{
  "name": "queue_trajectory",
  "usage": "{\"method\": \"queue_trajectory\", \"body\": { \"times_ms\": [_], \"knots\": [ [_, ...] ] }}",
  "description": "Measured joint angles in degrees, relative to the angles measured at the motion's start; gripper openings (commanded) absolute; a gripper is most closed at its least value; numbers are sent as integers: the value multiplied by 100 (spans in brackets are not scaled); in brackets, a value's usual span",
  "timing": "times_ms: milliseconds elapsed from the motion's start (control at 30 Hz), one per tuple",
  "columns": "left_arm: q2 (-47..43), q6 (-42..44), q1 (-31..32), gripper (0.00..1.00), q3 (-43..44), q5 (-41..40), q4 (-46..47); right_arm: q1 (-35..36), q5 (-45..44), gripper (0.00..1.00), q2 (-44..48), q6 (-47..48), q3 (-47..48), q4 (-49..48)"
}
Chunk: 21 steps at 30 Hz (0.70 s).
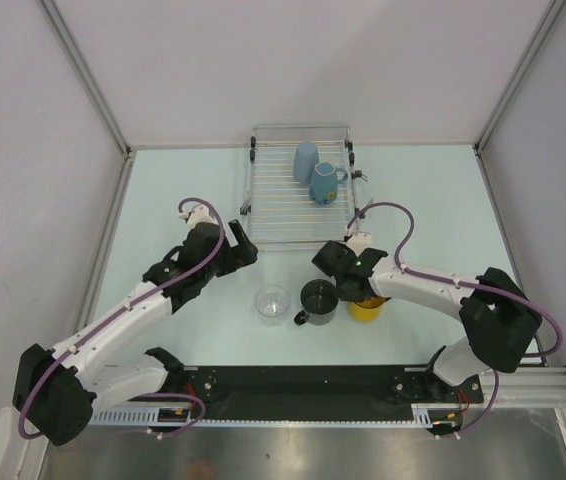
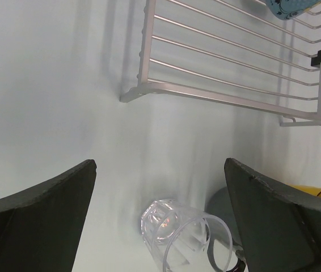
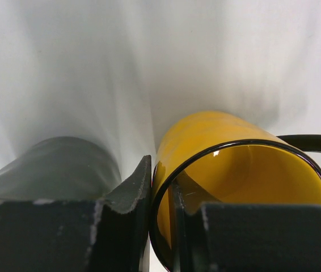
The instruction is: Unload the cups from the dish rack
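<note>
Three out, two to go. The glass (image 1: 273, 303), dark mug (image 1: 318, 300) and yellow mug (image 1: 368, 308) stand by the worktop's (image 1: 183, 190) near edge, your right gripper (image 3: 159, 192) clamped on the yellow mug's rim. The blue mug (image 1: 325, 184) and pale blue cup (image 1: 306, 160) sit at the rack's (image 1: 281, 212) far right. Your left gripper (image 1: 243, 250) hangs open, empty.

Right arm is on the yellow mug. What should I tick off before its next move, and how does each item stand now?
1. Right jaws shut on the yellow mug rim, one finger inside: ok.
2. Mug's base resting on the table: cannot tell.
3. Room beside the dark grey mug for the outer finger to open: cannot tell.
4. Left jaws open, empty, clear of the glass tumbler: ok.
5. Dish rack emptied: not ok; the pale blue cup and blue mug are in it.
</note>
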<state>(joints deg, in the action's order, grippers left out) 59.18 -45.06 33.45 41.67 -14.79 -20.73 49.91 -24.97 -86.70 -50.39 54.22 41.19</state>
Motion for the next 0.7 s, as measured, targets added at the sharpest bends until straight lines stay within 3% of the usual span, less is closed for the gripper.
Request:
{"method": "queue_trajectory", "body": {
  "times_ms": [133,300,400,700],
  "knots": [
    [50,0,22,100,0,0,2,39,-9,1,-7,-20,-20,-26],
    [116,0,52,100,0,-2,0,39,-13,21,-7,-20,-22,-31],
    [151,0,63,100,0,-2,0,39,-17,26,-7,-22,-22,-26],
    [254,-2,155,100,0,-4,0,94,-98,30,197,-42,-22,48]
  ]
}}
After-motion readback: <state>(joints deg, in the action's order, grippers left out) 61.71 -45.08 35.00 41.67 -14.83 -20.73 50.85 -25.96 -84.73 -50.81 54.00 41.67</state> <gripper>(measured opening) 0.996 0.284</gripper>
